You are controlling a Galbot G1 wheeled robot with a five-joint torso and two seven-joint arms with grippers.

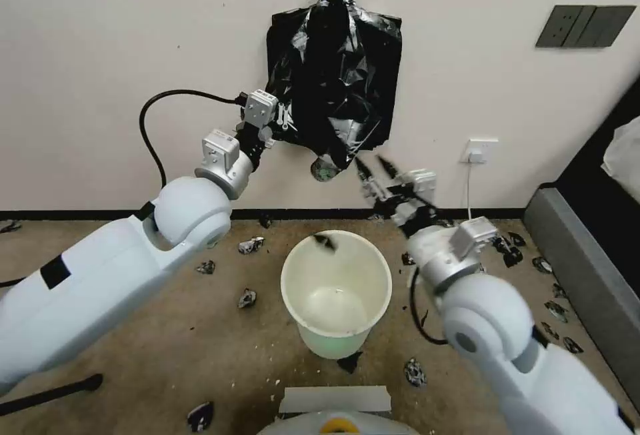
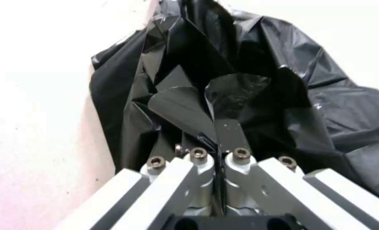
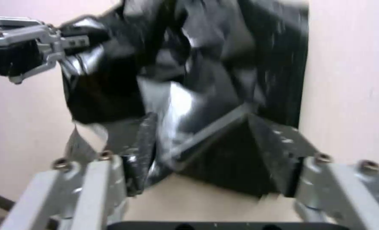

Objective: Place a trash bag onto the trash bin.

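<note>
The black glossy trash bag (image 1: 337, 68) hangs crumpled against the wall, above the trash bin. My left gripper (image 1: 283, 117) is shut on the bag's lower left edge; the film (image 2: 185, 108) is pinched between its fingers (image 2: 230, 134). My right gripper (image 1: 373, 168) is open just below the bag's lower right part, tips pointing up at it. The bag (image 3: 206, 80) spreads in front of the right gripper (image 3: 198, 127), and the left gripper (image 3: 31, 38) shows beyond it. The white round trash bin (image 1: 337, 328) stands upright on the floor below, with a small black scrap at its rim.
Several small black plastic scraps (image 1: 248, 298) lie on the brown floor around the bin. A white wall socket (image 1: 481, 150) with a cord is to the right, with a dark switch panel (image 1: 585, 25) higher up. A grey ledge (image 1: 587, 281) runs along the right.
</note>
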